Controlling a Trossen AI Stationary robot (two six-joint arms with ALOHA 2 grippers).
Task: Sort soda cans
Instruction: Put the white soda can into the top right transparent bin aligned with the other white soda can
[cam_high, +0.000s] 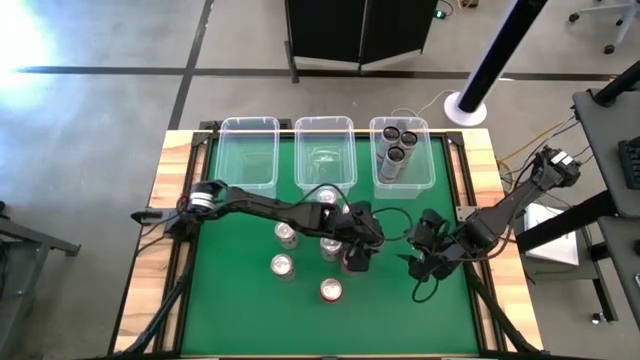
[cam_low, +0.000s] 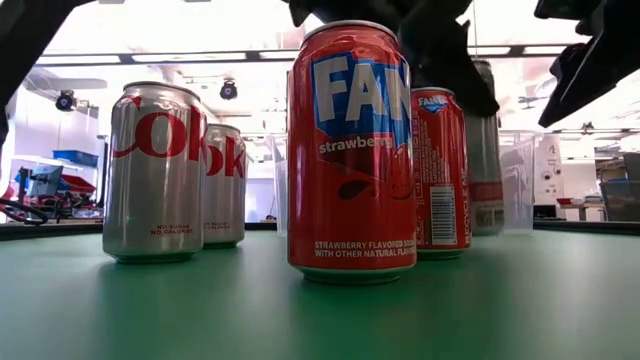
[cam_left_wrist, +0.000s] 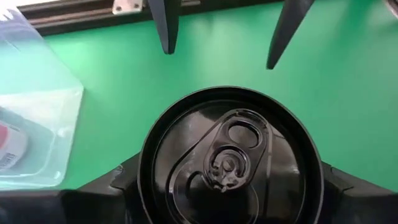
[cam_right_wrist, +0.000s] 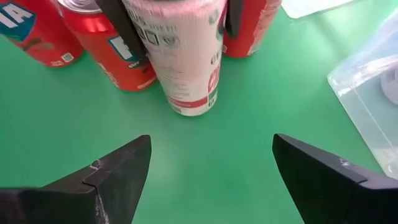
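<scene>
Several soda cans stand on the green table: a red strawberry can (cam_low: 350, 150) nearest the low camera, a second red can (cam_low: 440, 170) behind it, and two silver cans (cam_low: 155, 170) (cam_low: 222, 185). My left gripper (cam_high: 352, 250) is at mid-table, shut on a pale can with a red band (cam_right_wrist: 186, 62) and a dark top (cam_left_wrist: 227, 162). My right gripper (cam_right_wrist: 211, 162) stands open just to its right (cam_high: 422, 262), pointing at that can with nothing between its fingers. My left gripper pinches the pale can's upper side wall (cam_right_wrist: 149, 37) between its two fingers (cam_right_wrist: 121, 22), one on each opposite side. The fingers come from above, pointing down. The can stays roughly upright; I cannot tell whether its base rests on the table.
Three clear plastic bins (cam_high: 248, 150) (cam_high: 324, 150) (cam_high: 400, 165) line the table's far edge; the right one holds three dark cans (cam_high: 395, 145). More cans stand around the left gripper (cam_high: 287, 233) (cam_high: 282, 266) (cam_high: 331, 290). Bare green surface lies near the front edge.
</scene>
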